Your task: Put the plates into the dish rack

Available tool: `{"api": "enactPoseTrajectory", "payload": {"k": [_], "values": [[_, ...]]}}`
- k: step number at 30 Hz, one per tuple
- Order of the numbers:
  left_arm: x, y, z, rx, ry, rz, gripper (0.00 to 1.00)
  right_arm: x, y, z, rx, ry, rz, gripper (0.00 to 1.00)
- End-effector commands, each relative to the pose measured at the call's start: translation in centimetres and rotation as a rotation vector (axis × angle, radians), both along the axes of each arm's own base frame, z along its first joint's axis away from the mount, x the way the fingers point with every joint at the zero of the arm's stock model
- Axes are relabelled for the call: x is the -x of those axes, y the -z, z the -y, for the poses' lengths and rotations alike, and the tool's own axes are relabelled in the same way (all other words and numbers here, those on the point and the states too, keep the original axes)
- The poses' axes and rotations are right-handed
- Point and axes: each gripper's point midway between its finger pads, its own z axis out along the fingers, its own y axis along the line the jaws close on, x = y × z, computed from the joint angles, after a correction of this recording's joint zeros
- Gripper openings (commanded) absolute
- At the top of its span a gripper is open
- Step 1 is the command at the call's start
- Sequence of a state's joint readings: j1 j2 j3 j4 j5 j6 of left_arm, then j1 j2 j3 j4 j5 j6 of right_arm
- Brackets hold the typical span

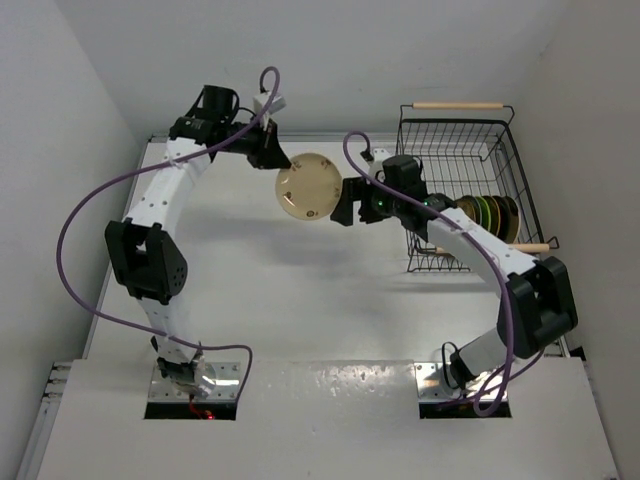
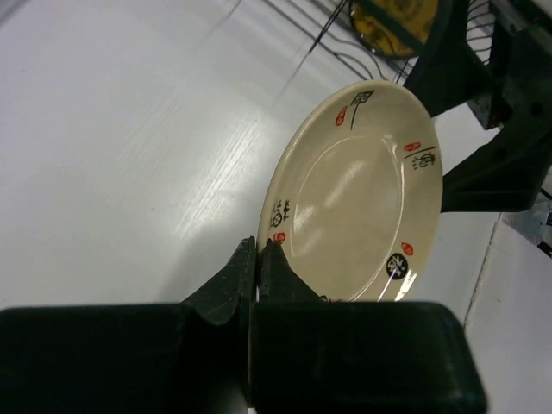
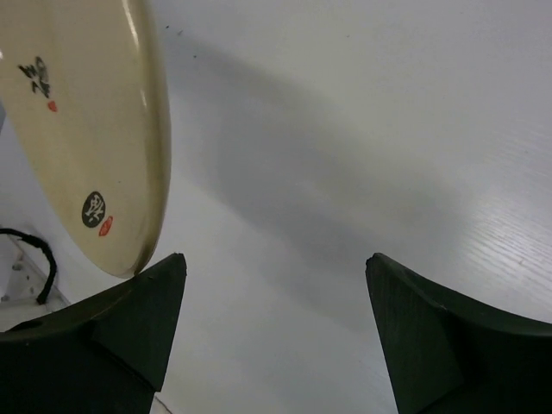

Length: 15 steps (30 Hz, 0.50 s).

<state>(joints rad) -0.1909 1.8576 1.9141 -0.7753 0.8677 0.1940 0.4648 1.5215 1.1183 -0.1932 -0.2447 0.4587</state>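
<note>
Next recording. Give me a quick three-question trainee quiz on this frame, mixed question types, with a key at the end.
1. Multiple choice: which jaws are shut on the rim of the cream plate with red and black marks? A) left arm's jaws B) right arm's jaws C) both
2. True or false: the right arm's jaws are shut.
3. Fill in: the loaded plates stand on edge inside the black wire ____.

Key:
1. A. The left arm's jaws pinch the rim and hold the plate up off the table.
2. False. They are spread wide, with the plate's edge just beside one of them.
3. dish rack
</note>
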Motion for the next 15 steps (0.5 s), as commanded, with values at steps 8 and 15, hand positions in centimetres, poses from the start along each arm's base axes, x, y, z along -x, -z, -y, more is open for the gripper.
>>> {"api": "enactPoseTrajectory", "payload": {"k": [8,15], "values": [[2.9,1.0,1.6,-0.069,0.044,-0.043,0.0,2.7,-5.3,-1.4,-0.101,-0.201,0.197,0.84],[4.1,0.3,3.5,-0.053,0.102,-0.036,0.0,0.9,-6.1,-0.2,-0.176,-0.094,0.212,0.87]]}}
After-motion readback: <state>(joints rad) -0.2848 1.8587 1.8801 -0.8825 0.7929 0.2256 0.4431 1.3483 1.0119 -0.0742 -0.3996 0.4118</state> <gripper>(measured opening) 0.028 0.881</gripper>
